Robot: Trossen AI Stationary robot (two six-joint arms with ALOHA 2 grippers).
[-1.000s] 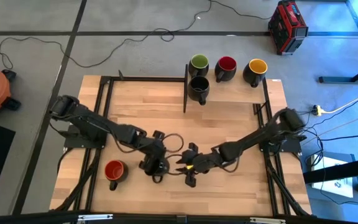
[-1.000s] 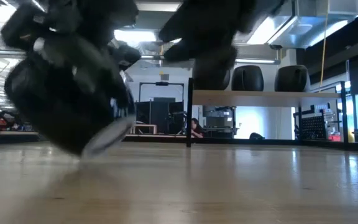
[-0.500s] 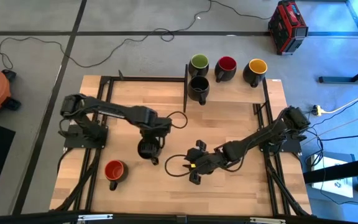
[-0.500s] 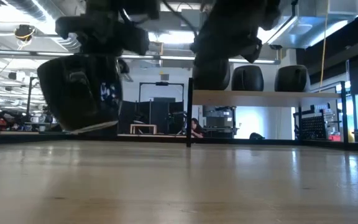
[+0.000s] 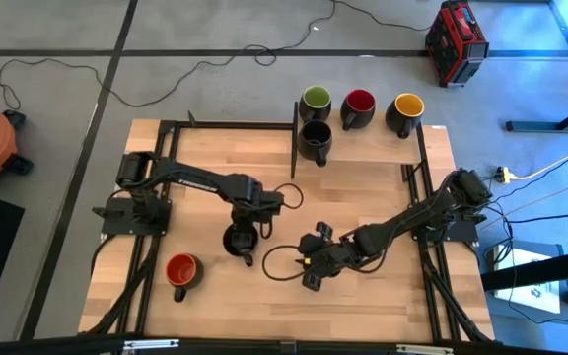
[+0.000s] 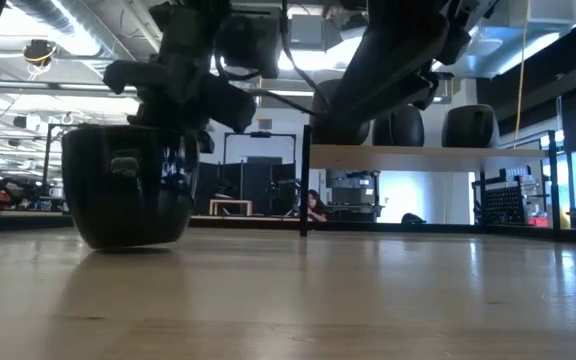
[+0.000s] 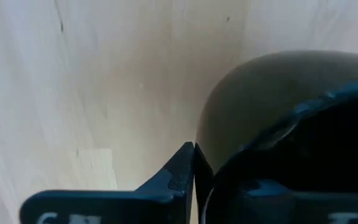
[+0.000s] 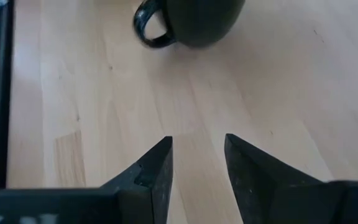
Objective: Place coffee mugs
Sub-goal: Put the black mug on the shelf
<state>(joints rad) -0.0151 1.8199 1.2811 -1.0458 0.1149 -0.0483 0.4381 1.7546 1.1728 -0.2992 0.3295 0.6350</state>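
A black-inside mug (image 5: pixel 236 241) stands upright on its base on the table (image 6: pixel 128 190), left of centre. My left gripper (image 5: pixel 244 227) reaches down onto it from above and is shut on it. My right gripper (image 5: pixel 306 268) hovers open to the mug's right, its fingers (image 8: pixel 166 168) pointing at the mug's handle side (image 8: pixel 151 25) with bare wood between. A red-inside mug (image 5: pixel 180 270) stands near the table's near-left corner. Green (image 5: pixel 316 100), red (image 5: pixel 359 103), yellow (image 5: pixel 407 106) and black (image 5: pixel 316 139) mugs stand on the far shelf. My left gripper holds the black mug at its rim (image 7: pixel 253 155), coming from above and pointing down. One finger (image 7: pixel 182 171) lies against the outside of the wall; the other is hidden by the mug. The mug stands upright with its base on the table (image 6: pixel 128 240).
A raised wooden shelf (image 5: pixel 363 150) with a dark upright post (image 5: pixel 295 138) occupies the table's far right. Cables loop on the wood between the grippers (image 5: pixel 279 258). Bare wood lies at the far left (image 5: pixel 225 158) and along the near edge (image 5: pixel 363 306).
My left gripper carried the mug from beside the right gripper a little toward the far edge and lowered it. The mug was tilted and lifted clear; now it is upright on the table. My right gripper drew back slightly toward the table's right.
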